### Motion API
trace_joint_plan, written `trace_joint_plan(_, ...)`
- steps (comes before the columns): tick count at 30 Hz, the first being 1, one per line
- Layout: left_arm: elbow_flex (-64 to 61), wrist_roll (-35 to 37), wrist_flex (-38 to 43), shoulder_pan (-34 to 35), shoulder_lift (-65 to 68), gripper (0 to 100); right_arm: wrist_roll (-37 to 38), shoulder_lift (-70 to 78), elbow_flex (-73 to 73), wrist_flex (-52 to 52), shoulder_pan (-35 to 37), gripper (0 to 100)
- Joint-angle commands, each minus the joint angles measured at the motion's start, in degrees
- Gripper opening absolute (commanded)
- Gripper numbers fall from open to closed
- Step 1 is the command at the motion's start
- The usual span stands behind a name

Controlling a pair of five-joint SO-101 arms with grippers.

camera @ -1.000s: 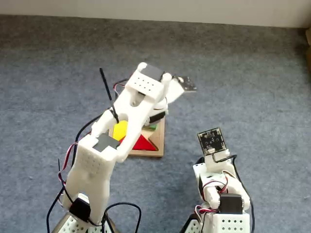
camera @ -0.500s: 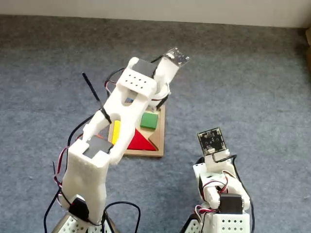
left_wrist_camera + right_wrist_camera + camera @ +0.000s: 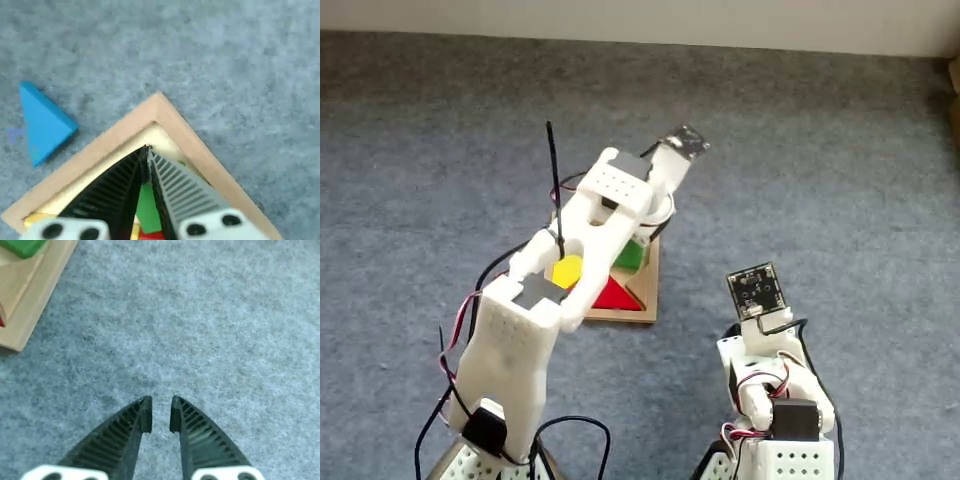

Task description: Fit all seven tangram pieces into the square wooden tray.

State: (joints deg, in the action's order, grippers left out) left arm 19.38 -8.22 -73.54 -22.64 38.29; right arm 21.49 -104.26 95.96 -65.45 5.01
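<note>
High view, tray: the square wooden tray [image 3: 646,300] lies on the grey worktop [image 3: 840,160]; a yellow piece [image 3: 567,270], a red piece [image 3: 613,295] and a green piece [image 3: 630,257] are seen inside it.
High view, arms: the left arm [image 3: 590,225] is stretched over the tray; the right arm [image 3: 775,390] is folded well apart from it.
Left wrist view, end effector: the left end effector [image 3: 146,150] is pressed together with nothing between, its tip inside a corner of the tray, above the green piece.
Left wrist view, loose piece: a blue triangle [image 3: 44,122] lies outside the tray, near its rim.
Right wrist view, end effector: the right end effector [image 3: 158,416] is apart by a narrow gap, empty, over bare worktop beside the tray.
Step judged: the green piece is probably being nudged into place.
Advice: the closed tip should be kept low and pushed gently toward the tray's corner, so that neighbour pieces are not lifted.
</note>
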Motion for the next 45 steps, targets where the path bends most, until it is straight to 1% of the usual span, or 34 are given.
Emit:
trace_joint_plan(1,0.5,-6.3,-4.8,-3.8,-0.6,0,0.7,-0.9,6.5,1.3,-1.1,7.7)
trace_joint_plan(4,0.4,-9.4,-7.4,-5.8,-0.7,0,0.7,-0.9,6.5,1.3,-1.1,7.7)
trace_joint_plan(11,0.8,-9.6,-10.5,-7.0,-1.3,0,0.7,-0.9,6.5,1.3,-1.1,7.7)
trace_joint_plan(15,1.6,-9.3,-12.3,-6.1,-6.4,0,0.7,-0.9,6.5,1.3,-1.1,7.7)
trace_joint_plan(18,1.3,-8.2,-12.2,-4.8,-11.9,0,0.7,-0.9,6.5,1.3,-1.1,7.7)
trace_joint_plan(23,1.5,-4.4,-11.9,0.6,-19.7,0,0.7,-0.9,6.5,1.3,-1.1,7.7)
trace_joint_plan(25,1.7,-3.3,-11.4,3.2,-21.5,0,0.7,-0.9,6.5,1.3,-1.1,7.7)
trace_joint_plan(29,1.3,-3.0,-7.6,7.3,-21.9,1,0.7,-0.9,6.5,1.3,-1.1,7.7)
trace_joint_plan(30,1.0,-3.0,-6.9,8.1,-21.7,3,0.7,-0.9,6.5,1.3,-1.1,7.7)
trace_joint_plan(34,-0.6,-2.8,-2.4,10.1,-17.8,21,0.7,-0.9,6.5,1.3,-1.1,7.7)
trace_joint_plan(36,-0.5,-2.8,0.6,10.6,-14.7,27,0.7,-0.9,6.5,1.3,-1.1,7.7)
trace_joint_plan(40,2.1,-2.8,5.1,10.5,-8.5,28,0.7,-0.9,6.5,1.3,-1.1,7.7)
trace_joint_plan(45,10.4,-2.8,5.3,11.7,-0.1,28,0.7,-0.9,6.5,1.3,-1.1,7.7)
